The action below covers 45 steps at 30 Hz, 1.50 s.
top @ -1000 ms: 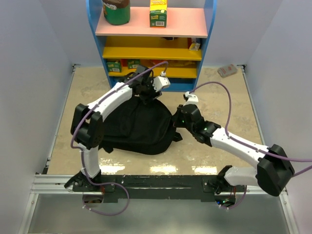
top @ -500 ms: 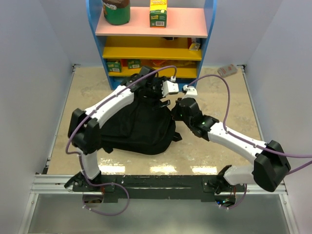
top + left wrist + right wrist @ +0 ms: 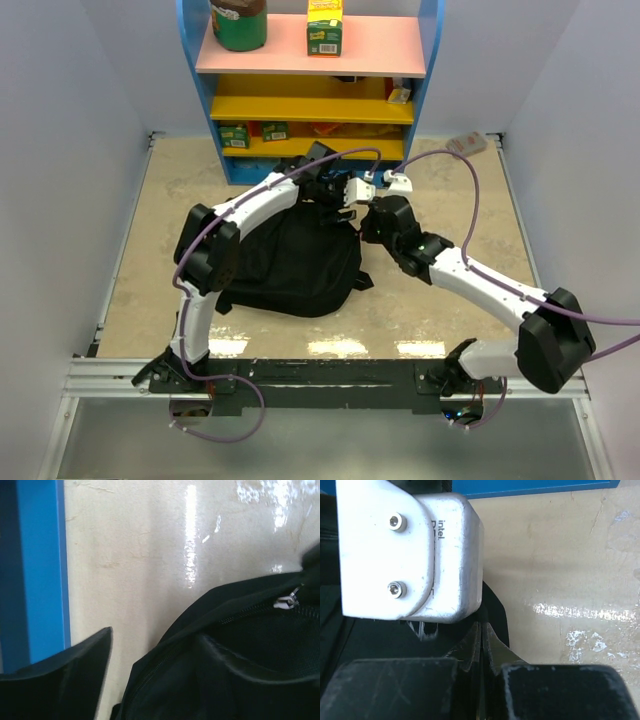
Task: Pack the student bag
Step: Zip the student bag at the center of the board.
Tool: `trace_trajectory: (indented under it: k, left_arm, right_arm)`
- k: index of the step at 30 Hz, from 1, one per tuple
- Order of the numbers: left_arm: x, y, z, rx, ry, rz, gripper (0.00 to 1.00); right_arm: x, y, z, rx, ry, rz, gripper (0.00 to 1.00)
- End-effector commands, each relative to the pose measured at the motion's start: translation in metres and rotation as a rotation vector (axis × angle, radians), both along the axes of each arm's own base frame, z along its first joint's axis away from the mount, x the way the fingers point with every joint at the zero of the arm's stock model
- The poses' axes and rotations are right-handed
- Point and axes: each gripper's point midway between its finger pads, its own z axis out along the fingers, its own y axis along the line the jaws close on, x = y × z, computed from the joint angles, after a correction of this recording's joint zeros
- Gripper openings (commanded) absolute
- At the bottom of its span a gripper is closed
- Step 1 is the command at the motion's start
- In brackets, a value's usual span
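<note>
The student bag (image 3: pixel 290 262), a soft black backpack, lies on the beige table in the top view. My left gripper (image 3: pixel 332 192) is at its far right top corner. In the left wrist view the left gripper (image 3: pixel 155 636) has its fingers (image 3: pixel 65 675) spread apart, with the bag's zippered rim (image 3: pixel 165 670) between them and a silver zipper pull (image 3: pixel 287 600) to the right. My right gripper (image 3: pixel 373 213) is just right of the left one. In the right wrist view the right gripper (image 3: pixel 482 632) is shut, pinching thin black bag fabric (image 3: pixel 496 615).
A blue shelf unit (image 3: pixel 430 60) stands at the back with a green box (image 3: pixel 324 27), a jar (image 3: pixel 238 22) and small packets. Its blue side (image 3: pixel 35 565) is close to the left gripper. The left wrist's white camera housing (image 3: pixel 410 555) sits right before the right gripper. A small object (image 3: pixel 466 145) lies back right.
My left gripper has slid rightward along the bag's far edge and its elbow has swung right. My right gripper has moved farther back and now sits beside the left one.
</note>
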Motion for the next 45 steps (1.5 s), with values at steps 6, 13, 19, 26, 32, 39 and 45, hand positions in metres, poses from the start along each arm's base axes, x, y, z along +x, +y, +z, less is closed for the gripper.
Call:
trace_trajectory:
  k: [6,13,19,26,32,39,45]
  left_arm:
    - [0.026,-0.008,0.028,-0.071,-0.160,0.043,0.05]
    - [0.075,0.018,0.036,-0.008,-0.303,0.268,0.00]
    - [0.086,0.032,0.039,-0.002,-0.332,0.390,0.00]
    - [0.084,0.042,0.040,-0.006,-0.341,0.445,0.00]
    - [0.096,0.062,0.042,0.008,-0.359,0.560,0.00]
    - [0.102,0.072,0.044,0.006,-0.377,0.615,0.00]
    - [0.109,0.079,0.048,0.021,-0.417,0.652,0.00]
  right_arm:
    - [0.016,0.007,0.024,0.074,-0.078,-0.013,0.00]
    - [-0.001,0.001,0.017,0.097,-0.057,0.002,0.00]
    - [-0.022,-0.003,0.013,0.135,-0.031,0.015,0.00]
    - [-0.043,0.017,0.006,0.162,0.000,0.069,0.00]
    - [-0.078,0.056,-0.003,0.188,0.056,0.134,0.00]
    - [-0.099,0.069,0.004,0.235,0.076,0.161,0.00]
    - [-0.105,0.053,0.029,0.268,0.036,0.133,0.00]
